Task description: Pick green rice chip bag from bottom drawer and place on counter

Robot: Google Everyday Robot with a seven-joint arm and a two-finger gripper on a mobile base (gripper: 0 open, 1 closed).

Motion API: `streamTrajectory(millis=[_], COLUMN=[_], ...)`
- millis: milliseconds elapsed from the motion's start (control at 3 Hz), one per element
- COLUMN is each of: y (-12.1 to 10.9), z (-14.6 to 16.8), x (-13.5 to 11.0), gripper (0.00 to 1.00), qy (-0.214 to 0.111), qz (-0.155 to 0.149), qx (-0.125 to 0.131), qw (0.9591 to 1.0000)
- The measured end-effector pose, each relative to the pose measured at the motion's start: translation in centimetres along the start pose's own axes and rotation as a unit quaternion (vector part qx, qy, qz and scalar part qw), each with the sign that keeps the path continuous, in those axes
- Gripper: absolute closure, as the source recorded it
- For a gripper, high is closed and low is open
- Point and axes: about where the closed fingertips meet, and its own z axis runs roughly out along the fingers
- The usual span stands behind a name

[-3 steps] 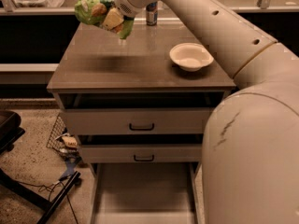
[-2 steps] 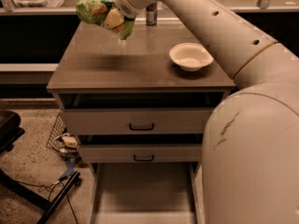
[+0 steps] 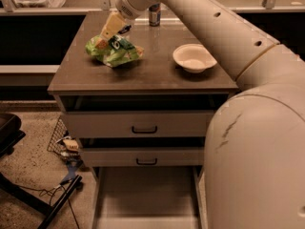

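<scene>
The green rice chip bag (image 3: 116, 51) rests low on the left part of the counter (image 3: 157, 75), with a small shadow under its right side. My gripper (image 3: 103, 39) reaches down from the arm at the top and is open just above the bag. The bottom drawer (image 3: 143, 199) is pulled out at the bottom of the view, and its flat floor shows nothing on it. My arm's large body covers the right side of the cabinet.
A white bowl (image 3: 194, 57) sits on the right of the counter. A can (image 3: 154, 14) stands at the back edge. The two upper drawers (image 3: 144, 126) are slightly open. A wire basket and clutter (image 3: 64, 144) and a black stand (image 3: 28, 199) lie on the floor at the left.
My gripper has opened and let go of the bag, which has come down from above the counter's back left to the counter surface.
</scene>
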Motion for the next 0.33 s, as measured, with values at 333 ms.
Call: streamTrajectory(millis=[333], y=[0.01], z=[0.01], x=[0.00], gripper=[0.00], qy=[0.000], qz=[0.000], qx=[0.000], qw=[1.0000])
